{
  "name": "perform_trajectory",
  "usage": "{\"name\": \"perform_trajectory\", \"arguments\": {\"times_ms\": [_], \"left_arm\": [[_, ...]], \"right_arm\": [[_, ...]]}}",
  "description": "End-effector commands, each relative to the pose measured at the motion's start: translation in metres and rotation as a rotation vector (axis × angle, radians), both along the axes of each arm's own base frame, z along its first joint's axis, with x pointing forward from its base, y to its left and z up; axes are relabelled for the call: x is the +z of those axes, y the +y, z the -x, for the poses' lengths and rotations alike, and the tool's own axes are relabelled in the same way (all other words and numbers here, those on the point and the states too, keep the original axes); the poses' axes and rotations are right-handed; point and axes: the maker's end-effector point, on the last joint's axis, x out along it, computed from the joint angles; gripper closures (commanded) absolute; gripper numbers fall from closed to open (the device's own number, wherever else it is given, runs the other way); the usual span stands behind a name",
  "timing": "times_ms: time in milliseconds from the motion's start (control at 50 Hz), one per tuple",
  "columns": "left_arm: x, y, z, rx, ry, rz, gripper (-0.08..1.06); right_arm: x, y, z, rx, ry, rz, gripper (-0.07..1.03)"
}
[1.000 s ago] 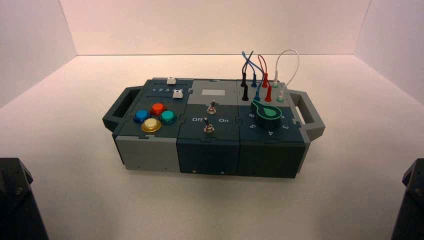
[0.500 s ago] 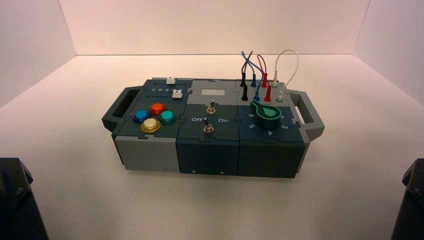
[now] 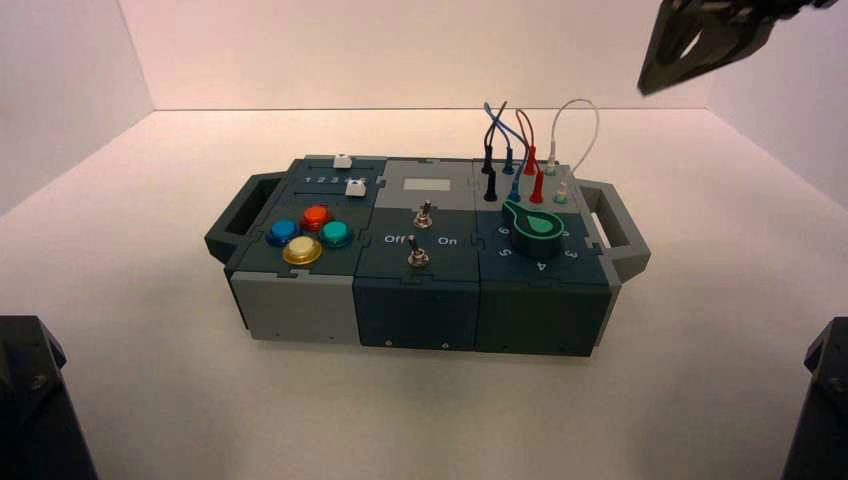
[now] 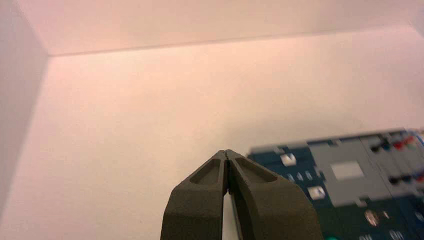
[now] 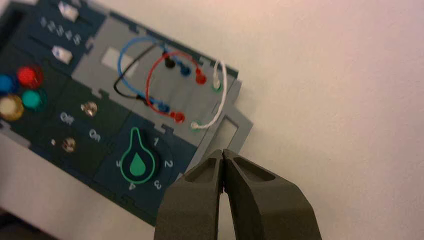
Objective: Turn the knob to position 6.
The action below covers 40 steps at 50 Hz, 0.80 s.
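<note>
The knob (image 3: 540,228) sits on the box's right end, dark with a green teardrop top. In the right wrist view the knob (image 5: 137,162) has its pointer tip between the numeral 1 and the spot past 5. Position 6 (image 3: 503,231) shows faintly left of the knob in the high view and is not plain in the right wrist view. My right gripper (image 5: 223,151) is shut on nothing and hangs high above the box's right handle, clear of the knob. A dark part of the right arm (image 3: 700,40) fills the high view's upper right corner. My left gripper (image 4: 227,152) is shut and moving, off to the left of the box.
On the box (image 3: 300,305) are coloured push-buttons (image 3: 308,233) at the left, two toggle switches (image 3: 420,235) in the middle and looped wires (image 3: 525,140) behind the knob. Handles (image 3: 610,215) stick out at both ends. White walls enclose the table.
A dark part of the right arm has come into the high view's upper right corner. The box and the knob have not moved.
</note>
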Motion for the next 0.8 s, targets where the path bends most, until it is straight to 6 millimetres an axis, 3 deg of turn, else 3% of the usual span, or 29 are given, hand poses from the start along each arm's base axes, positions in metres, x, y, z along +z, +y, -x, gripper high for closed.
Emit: {"name": "perform_trajectory", "arguments": {"times_ms": [20, 800], "left_arm": [[0.007, -0.01, -0.006, -0.032, 0.001, 0.003, 1.01], [-0.03, -0.05, -0.001, -0.187, 0.18, -0.054, 1.01]], "right_arm": [[0.002, 0.009, -0.007, 0.023, 0.012, 0.005, 0.98], [-0.044, 0.071, 0.006, 0.264, 0.189, 0.114, 0.98]]}}
